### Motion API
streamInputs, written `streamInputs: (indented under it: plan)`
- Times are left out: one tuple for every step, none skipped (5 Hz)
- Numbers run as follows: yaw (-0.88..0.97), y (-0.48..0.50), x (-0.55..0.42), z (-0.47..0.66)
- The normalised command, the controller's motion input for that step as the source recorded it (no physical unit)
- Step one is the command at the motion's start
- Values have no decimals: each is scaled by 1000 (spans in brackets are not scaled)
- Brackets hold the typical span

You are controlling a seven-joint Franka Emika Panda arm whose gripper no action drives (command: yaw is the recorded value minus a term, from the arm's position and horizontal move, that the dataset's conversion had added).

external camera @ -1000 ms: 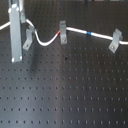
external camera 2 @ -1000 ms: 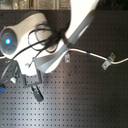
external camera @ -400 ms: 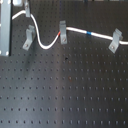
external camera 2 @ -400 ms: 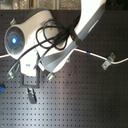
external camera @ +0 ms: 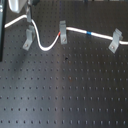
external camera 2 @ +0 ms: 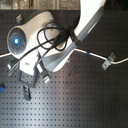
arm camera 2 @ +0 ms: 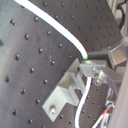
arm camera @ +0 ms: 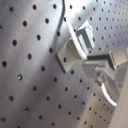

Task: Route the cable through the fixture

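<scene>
The white cable [external camera: 48,47] runs across the perforated board in the first exterior view. It passes the left fixture [external camera: 28,37], sags, then rises to the middle fixture [external camera: 62,31], where its red band [external camera: 61,35] sits. Its blue band [external camera: 89,33] lies before the right fixture [external camera: 116,41]. My gripper [external camera: 28,13] is at the top left, just above the left fixture. In the second wrist view the gripper [arm camera 2: 89,59] looks shut on the cable [arm camera 2: 50,26], which bends sharply there beside the fixture [arm camera 2: 65,94]. The first wrist view shows the same fixture [arm camera: 75,46].
In the second exterior view the white arm [external camera 2: 55,45] with black hoses covers the upper left part of the board. The blue band [external camera 2: 87,52] and one fixture [external camera 2: 107,61] show to the second exterior view's right. The black board [external camera: 70,95] has rows of holes.
In the first exterior view the gripper has turned and moved slightly near the left fixture, carrying the cable's left part with it. The rest of the cable has stayed in place.
</scene>
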Motion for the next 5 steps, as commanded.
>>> streamInputs:
  plan:
    - [634, 306, 291, -496]
    - [314, 330, -248, 349]
    - [234, 422, -342, 434]
    - [340, 399, -363, 94]
    - [231, 235, -352, 145]
